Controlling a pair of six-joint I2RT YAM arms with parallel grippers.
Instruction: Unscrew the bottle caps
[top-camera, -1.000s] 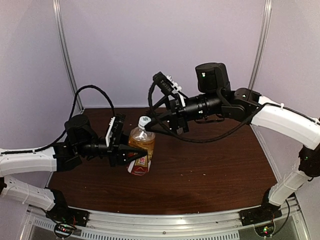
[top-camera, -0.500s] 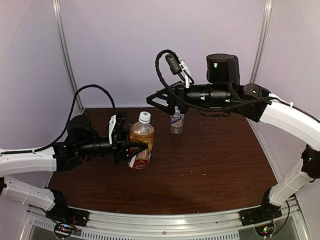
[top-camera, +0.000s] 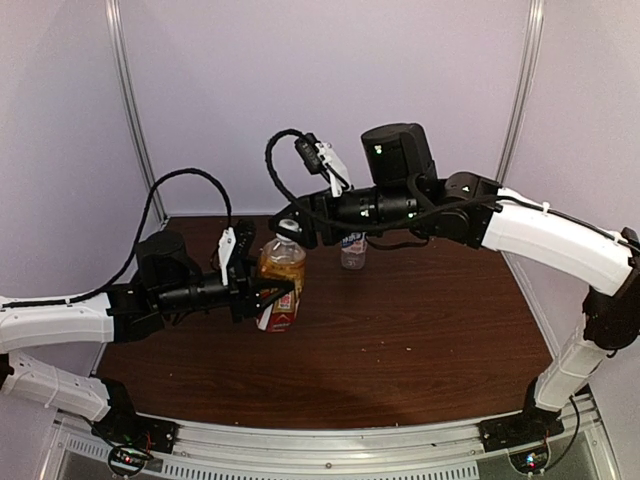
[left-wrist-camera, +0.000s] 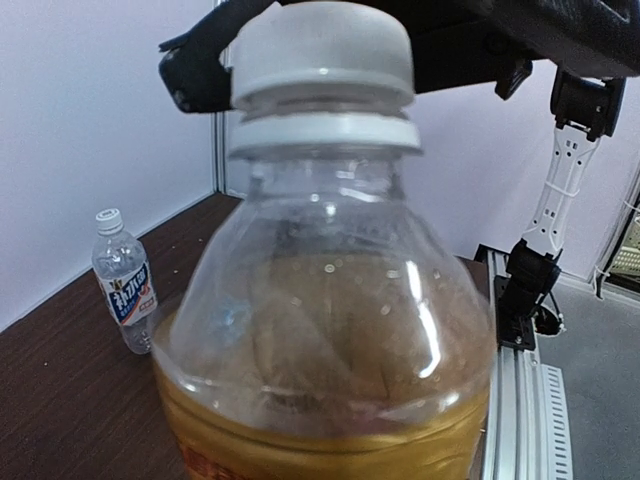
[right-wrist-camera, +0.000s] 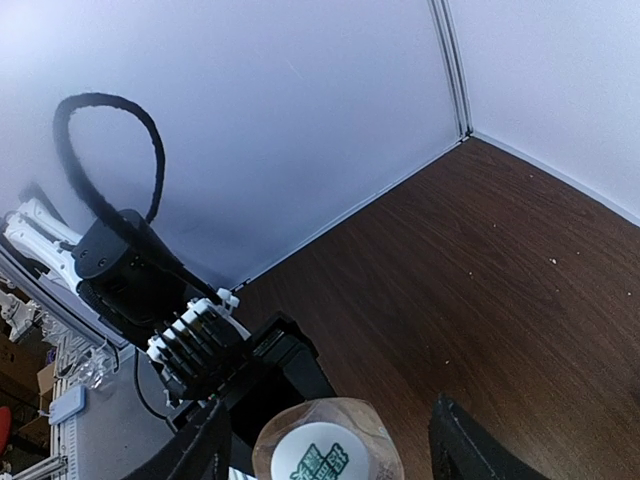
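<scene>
The left claw (top-camera: 268, 298) is clenched on the lower body of the amber bottle (top-camera: 282, 272), holding it well above the table (top-camera: 430, 330), tilted slightly, left of the middle. Its white cap (left-wrist-camera: 322, 50) is on the neck. The right claw (top-camera: 298, 229) reaches in from the right at cap height, released. In the right wrist view its fingers (right-wrist-camera: 205, 445) stand spread on either side of the cap with a gap on each side, touching nothing. The clear bottle (top-camera: 352, 250) stands upright near the back wall (top-camera: 300, 100), partly hidden behind the right arm, well apart from the amber one; its own cap (left-wrist-camera: 108, 218) is on. A wide stretch of bare wood runs from the bottles to the table's near and right edges.
</scene>
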